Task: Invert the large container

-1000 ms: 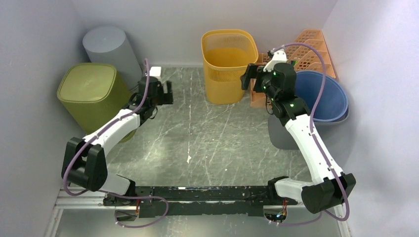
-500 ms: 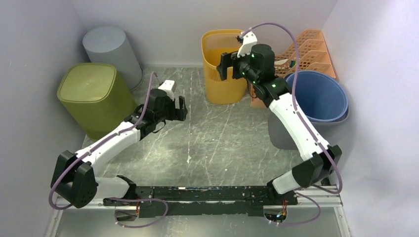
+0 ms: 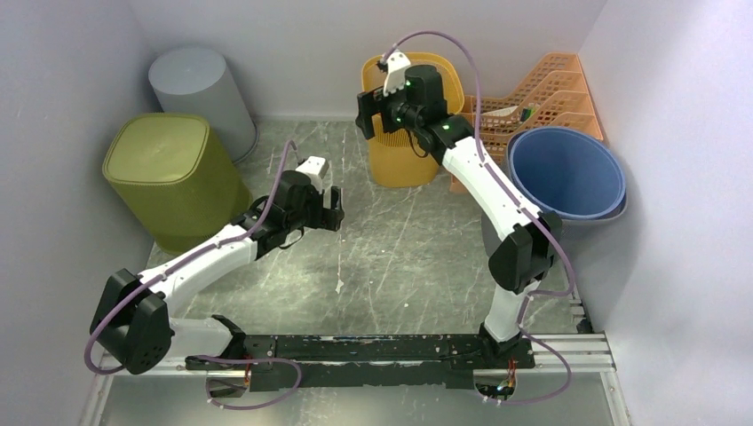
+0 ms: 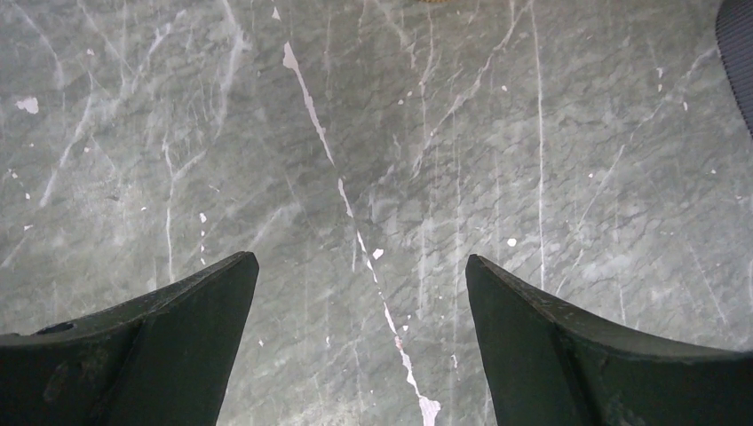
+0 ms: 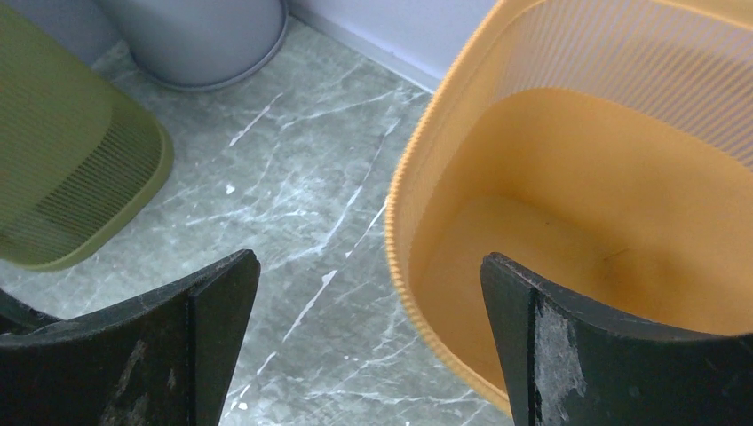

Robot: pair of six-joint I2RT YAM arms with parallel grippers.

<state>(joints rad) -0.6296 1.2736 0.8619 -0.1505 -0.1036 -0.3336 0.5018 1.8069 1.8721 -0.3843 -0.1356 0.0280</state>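
Note:
The large yellow mesh basket [image 3: 407,164] stands upright at the back middle of the table. My right gripper [image 3: 373,114] is open and hovers above the basket's left rim. In the right wrist view the gripper [image 5: 368,262] straddles that rim [image 5: 404,257], with the left finger over the table and the right finger over the basket's inside; it touches nothing. My left gripper [image 3: 331,206] is open and empty, low over the bare marble table [image 4: 373,133], well in front of the basket. The left wrist view shows its gripper [image 4: 362,259] over bare table only.
An olive bin [image 3: 164,169] stands upside down at the left, also in the right wrist view [image 5: 62,177]. A grey bin [image 3: 197,84] stands upside down behind it. A blue bucket [image 3: 568,173] sits in a grey bin at the right, by an orange rack [image 3: 559,84].
My right arm has swung left from the orange rack to above the yellow basket's left rim. My left gripper has moved right and forward, away from the olive bin.

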